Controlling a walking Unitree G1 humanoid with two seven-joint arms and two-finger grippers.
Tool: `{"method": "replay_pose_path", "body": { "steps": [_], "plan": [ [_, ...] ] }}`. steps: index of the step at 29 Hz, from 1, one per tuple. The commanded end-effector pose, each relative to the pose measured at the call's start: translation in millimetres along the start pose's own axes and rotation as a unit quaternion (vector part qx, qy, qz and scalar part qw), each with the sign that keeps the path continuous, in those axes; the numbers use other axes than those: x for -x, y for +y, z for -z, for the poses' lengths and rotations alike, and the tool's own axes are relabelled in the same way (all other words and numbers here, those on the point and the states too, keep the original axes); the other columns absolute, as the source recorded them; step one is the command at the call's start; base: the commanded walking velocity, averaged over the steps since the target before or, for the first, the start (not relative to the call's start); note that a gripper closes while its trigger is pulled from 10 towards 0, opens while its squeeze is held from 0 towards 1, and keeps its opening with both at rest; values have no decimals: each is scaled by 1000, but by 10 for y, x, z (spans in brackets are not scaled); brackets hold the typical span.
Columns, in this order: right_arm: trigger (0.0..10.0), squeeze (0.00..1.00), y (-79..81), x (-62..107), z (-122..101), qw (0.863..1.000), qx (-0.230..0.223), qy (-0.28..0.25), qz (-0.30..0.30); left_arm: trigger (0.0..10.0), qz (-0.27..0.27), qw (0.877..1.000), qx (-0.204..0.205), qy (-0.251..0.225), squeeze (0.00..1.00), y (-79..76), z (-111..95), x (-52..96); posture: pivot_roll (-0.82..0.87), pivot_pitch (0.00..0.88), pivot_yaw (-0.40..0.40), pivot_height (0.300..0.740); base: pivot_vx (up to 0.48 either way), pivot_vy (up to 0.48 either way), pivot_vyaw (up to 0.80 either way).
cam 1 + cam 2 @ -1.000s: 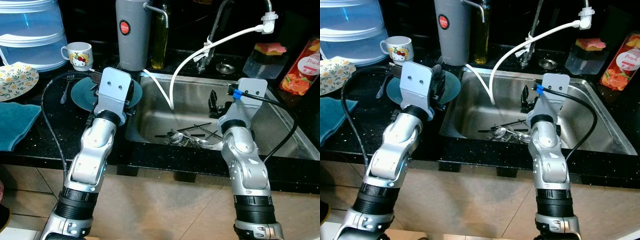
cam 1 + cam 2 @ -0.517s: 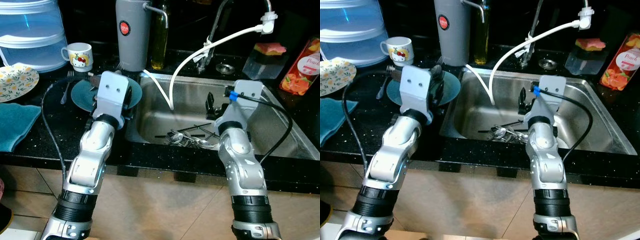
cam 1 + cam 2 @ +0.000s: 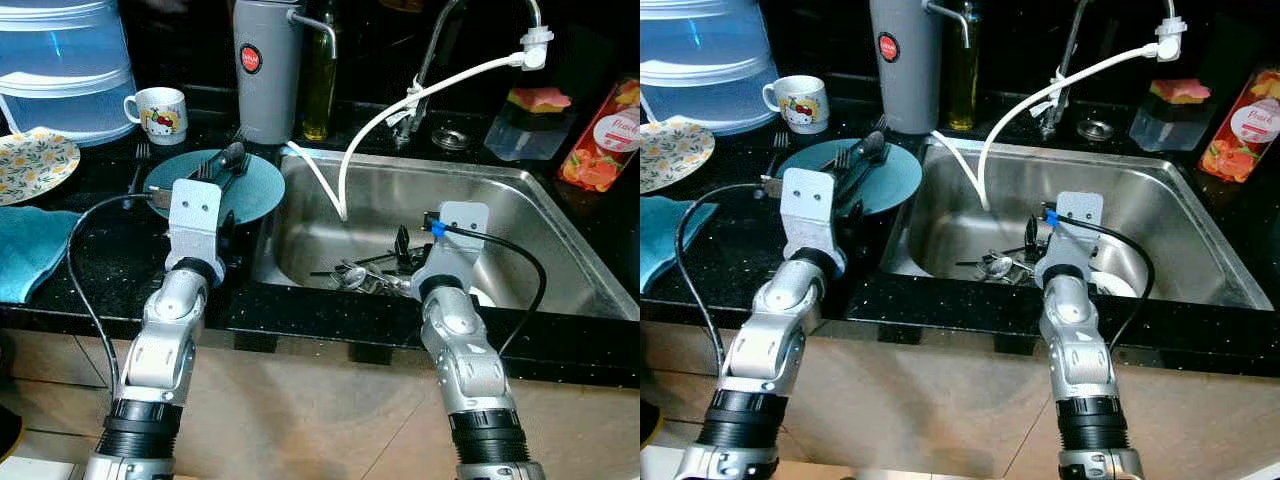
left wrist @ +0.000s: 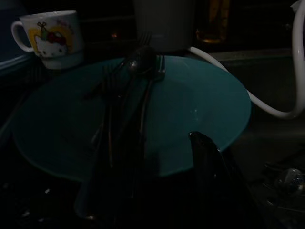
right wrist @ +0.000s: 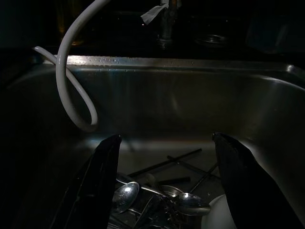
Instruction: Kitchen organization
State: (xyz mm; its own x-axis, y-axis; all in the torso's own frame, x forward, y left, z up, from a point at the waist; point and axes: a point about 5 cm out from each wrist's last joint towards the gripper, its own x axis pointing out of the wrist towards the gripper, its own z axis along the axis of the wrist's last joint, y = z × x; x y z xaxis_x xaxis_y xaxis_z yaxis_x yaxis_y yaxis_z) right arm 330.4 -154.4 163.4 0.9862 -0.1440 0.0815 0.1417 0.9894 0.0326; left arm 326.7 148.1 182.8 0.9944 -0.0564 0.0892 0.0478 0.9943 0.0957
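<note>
Cutlery lies heaped on the floor of the one steel sink, several spoons and chopsticks, too tangled to count. One teal plate on the black tabletop carries a few forks and a spoon. Since a second ago both arms have come down. The right claw gapes wide just above the heap; the left claw, fingers parted, empty, hovers at the plate's near rim.
</note>
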Motion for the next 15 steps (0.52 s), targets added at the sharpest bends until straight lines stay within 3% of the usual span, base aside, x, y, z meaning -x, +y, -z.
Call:
{"method": "replay_pose_path", "body": {
  "steps": [1, 5, 15],
  "plan": [
    [10000, 0, -32, 24, 144, 1000, -2, 29, 7, 10000, 6, 1000, 7, 29, 0, -25, 113, 7, 221, 0, -33, 740, 0, 0, 0],
    [10000, 0, -44, 5, 130, 1000, -1, 24, 7, 10000, 18, 1000, -13, 2, 0, -78, 16, 4, 227, 0, -33, 740, 0, 0, 0],
    [10000, 0, -17, -9, 110, 1000, -3, 16, 4, 10000, 6, 1000, 0, 16, 0, -30, 68, -3, 226, 0, -32, 740, 0, 0, 0]
  ]
}}
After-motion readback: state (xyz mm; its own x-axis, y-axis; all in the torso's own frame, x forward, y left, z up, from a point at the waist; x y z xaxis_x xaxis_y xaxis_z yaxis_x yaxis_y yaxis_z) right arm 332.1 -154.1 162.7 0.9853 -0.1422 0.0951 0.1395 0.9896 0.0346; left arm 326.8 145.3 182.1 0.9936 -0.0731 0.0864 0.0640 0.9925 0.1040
